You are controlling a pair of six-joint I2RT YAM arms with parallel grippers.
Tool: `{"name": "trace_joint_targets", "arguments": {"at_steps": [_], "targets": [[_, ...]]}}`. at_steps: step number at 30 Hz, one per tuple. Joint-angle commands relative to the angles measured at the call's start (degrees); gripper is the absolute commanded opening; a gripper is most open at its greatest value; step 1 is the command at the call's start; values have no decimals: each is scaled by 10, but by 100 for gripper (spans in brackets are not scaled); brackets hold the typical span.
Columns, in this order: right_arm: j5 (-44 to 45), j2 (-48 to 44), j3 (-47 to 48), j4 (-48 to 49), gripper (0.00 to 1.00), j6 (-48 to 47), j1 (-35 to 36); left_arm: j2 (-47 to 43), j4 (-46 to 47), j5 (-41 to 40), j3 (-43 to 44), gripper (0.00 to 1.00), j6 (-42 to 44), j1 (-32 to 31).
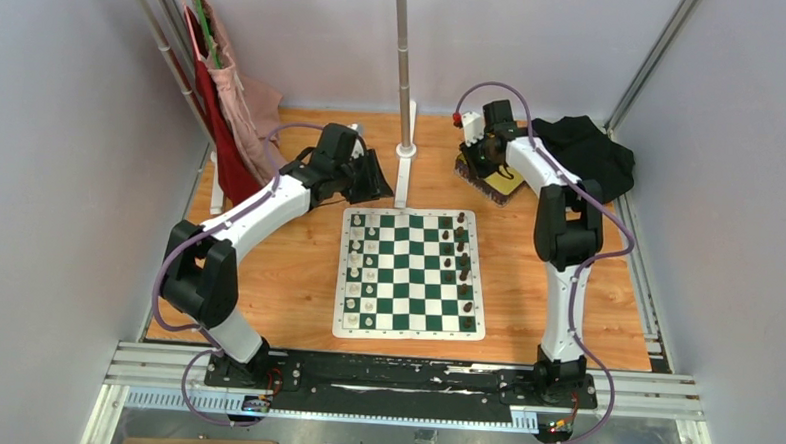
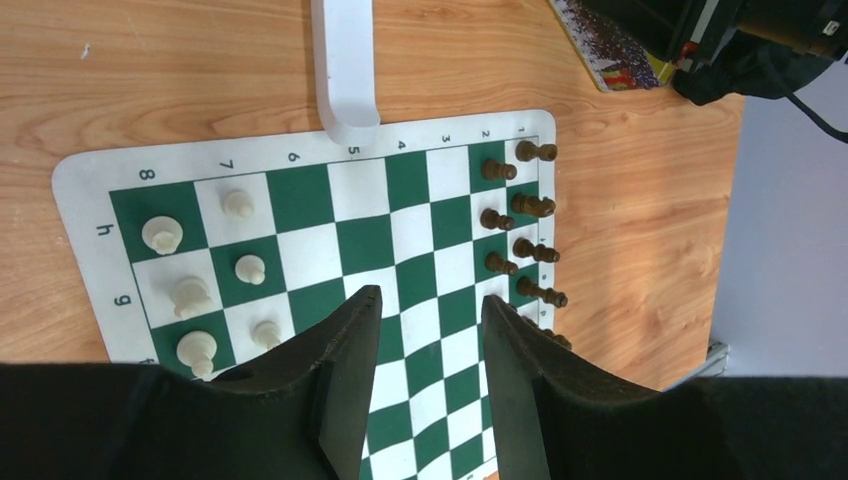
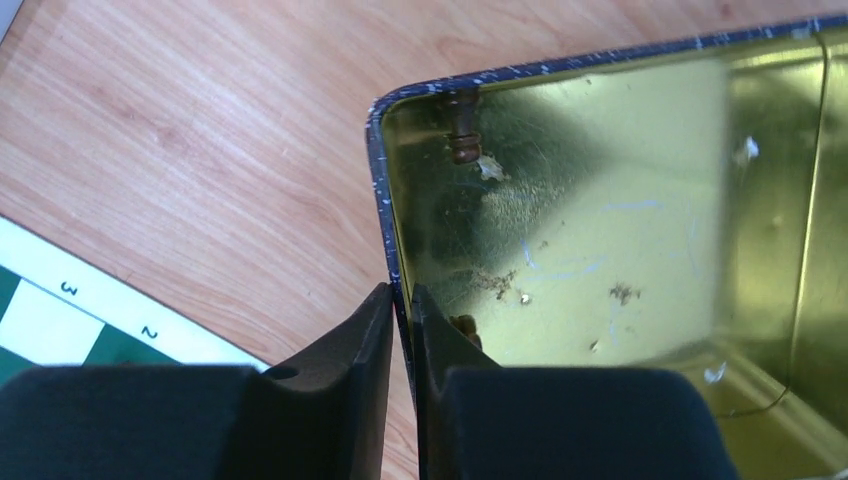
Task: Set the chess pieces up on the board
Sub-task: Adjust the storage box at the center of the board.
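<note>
Ahead of right end effector (image 3: 400,290), chess piece (image 3: 463,145), tin (image 3: 620,220)

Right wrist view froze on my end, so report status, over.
Left gripper open above the board, empty. Right gripper pinched across the tin wall, not on a piece. One brown chess piece in the tin's corner.

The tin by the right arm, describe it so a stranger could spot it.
On the wooden table, look past the far right corner of the green and white board. Beside the black cloth, at the right gripper, lies the tin: rectangular, shiny gold inside, dark speckled rim, unlike the soft cloth.
</note>
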Motion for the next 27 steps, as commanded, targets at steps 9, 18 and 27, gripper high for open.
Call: {"name": "trace_joint_targets", "arguments": {"at_steps": [9, 18, 27], "targets": [[45, 105, 214, -66, 2, 93, 15, -15, -12, 13, 22, 47, 20, 16], [102, 179, 343, -95, 0, 182, 46, -11, -20, 11, 27, 47, 22, 25], [135, 177, 338, -90, 0, 328, 53, -14, -26, 10, 28, 47, 26, 29]]}}
